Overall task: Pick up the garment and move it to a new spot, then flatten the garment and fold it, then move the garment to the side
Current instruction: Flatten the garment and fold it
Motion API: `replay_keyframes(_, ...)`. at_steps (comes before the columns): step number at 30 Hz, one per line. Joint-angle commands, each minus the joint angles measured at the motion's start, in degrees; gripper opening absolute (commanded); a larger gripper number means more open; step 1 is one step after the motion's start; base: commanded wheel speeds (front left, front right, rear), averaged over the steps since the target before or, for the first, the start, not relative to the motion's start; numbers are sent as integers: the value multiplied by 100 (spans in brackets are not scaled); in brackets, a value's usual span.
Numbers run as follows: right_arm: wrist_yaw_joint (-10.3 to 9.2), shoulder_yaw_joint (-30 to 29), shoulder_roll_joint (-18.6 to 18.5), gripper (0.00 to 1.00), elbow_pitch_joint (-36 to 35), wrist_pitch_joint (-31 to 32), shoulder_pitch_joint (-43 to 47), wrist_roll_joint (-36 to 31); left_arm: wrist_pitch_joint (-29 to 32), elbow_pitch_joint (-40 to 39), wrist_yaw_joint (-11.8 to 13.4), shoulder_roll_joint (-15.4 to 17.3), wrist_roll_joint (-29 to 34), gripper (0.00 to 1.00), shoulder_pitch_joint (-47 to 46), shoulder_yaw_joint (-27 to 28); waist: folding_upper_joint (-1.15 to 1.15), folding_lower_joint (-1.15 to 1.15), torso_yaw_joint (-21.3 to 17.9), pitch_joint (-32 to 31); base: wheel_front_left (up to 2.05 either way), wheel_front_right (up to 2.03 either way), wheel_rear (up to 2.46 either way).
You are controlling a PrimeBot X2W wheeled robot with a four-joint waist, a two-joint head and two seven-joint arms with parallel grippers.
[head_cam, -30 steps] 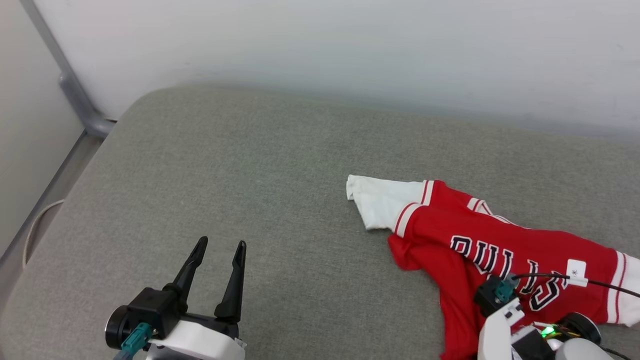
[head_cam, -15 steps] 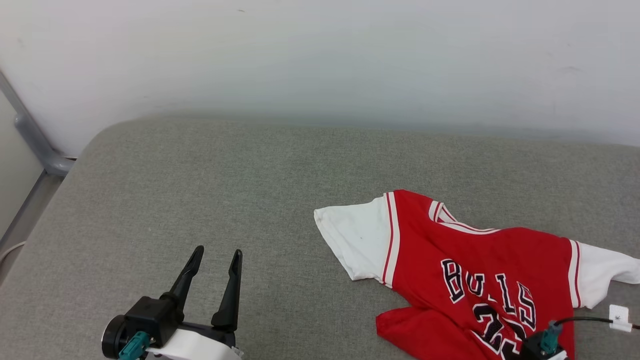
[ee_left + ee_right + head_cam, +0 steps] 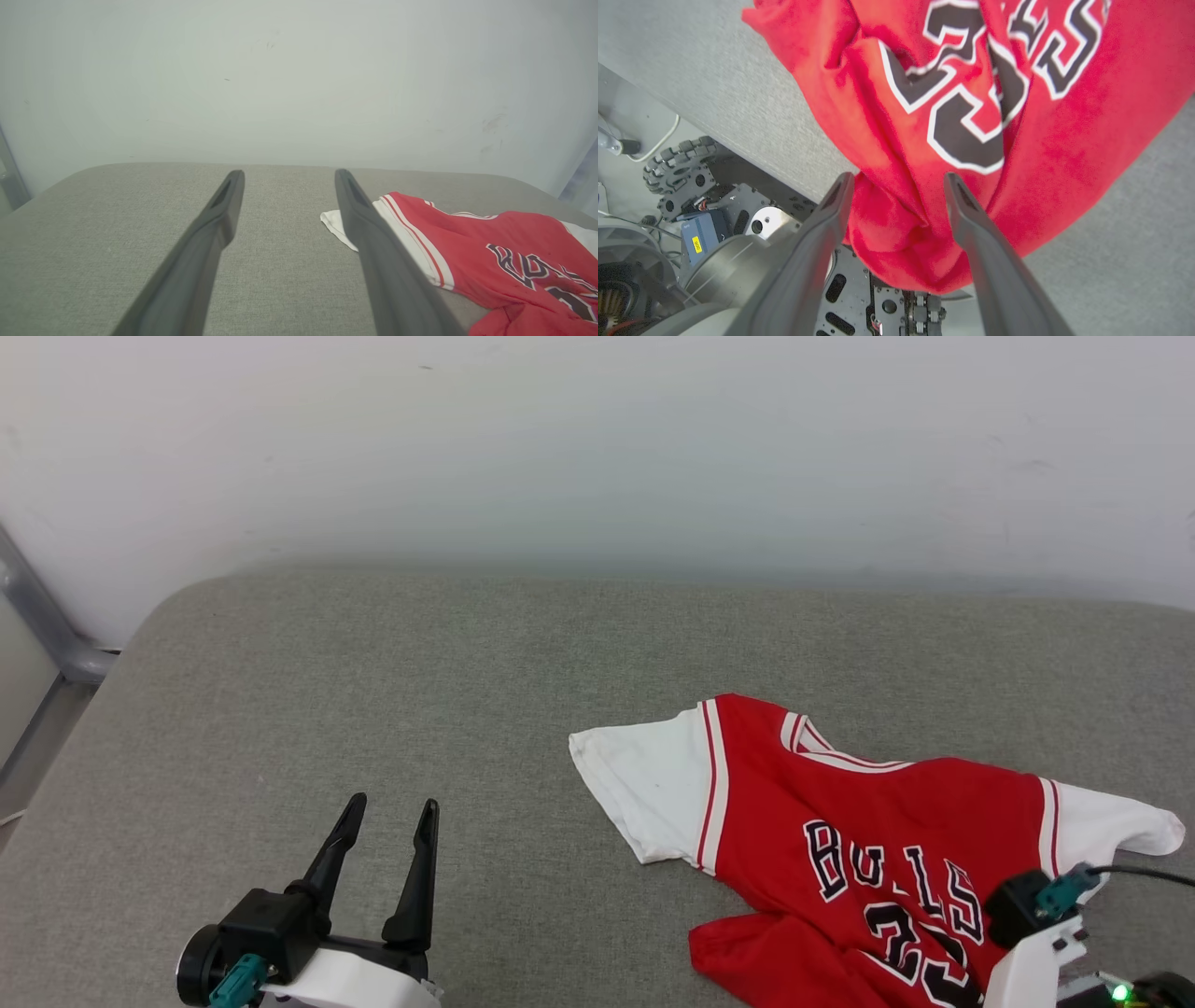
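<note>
The garment (image 3: 868, 812), a red jersey with white sleeves and black lettering, lies chest-up on the right of the grey padded surface (image 3: 373, 663). Its lower hem hangs over the near edge. In the right wrist view my right gripper (image 3: 896, 179) is open, with its fingers spread on either side of a bunched fold of the garment (image 3: 924, 70) at that edge. My left gripper (image 3: 393, 803) hovers open and empty over the bare padding at the lower left, well left of the garment. In the left wrist view the left gripper (image 3: 289, 174) points at the wall, with the garment (image 3: 490, 238) to its right.
A pale wall (image 3: 597, 448) rises behind the padded surface. A grey metal rail (image 3: 37, 616) runs down the far left. Below the near edge, the robot's base with a ribbed wheel (image 3: 677, 168) shows in the right wrist view.
The head camera has shifted. The garment has been drawn toward the near edge and lies more spread out, with both sleeves showing. My right gripper's jaws have opened. The left gripper has kept its pose.
</note>
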Motion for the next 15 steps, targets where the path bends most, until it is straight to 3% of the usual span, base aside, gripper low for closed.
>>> replay_keyframes(1, -5, -92, 79, 100, -79, -98, -109, 73, -15, -19, -11, 7, 21, 100, -9, 20, 0, 0, -48, -20, 0, 0, 0)
replay_keyframes(7, -5, -789, 514, 100, -458, -1131, -509, 3, -15, -80, -11, 5, 31, 100, -50, -4, 0, 0, -135, -13, 0, 0, 0)
replay_keyframes(15, -5, -1088, 991, 100, -78, -3607, -823, -1006, -15, -128, -11, 12, -87, 100, -107, -72, 0, 0, -154, 65, 0, 0, 0)
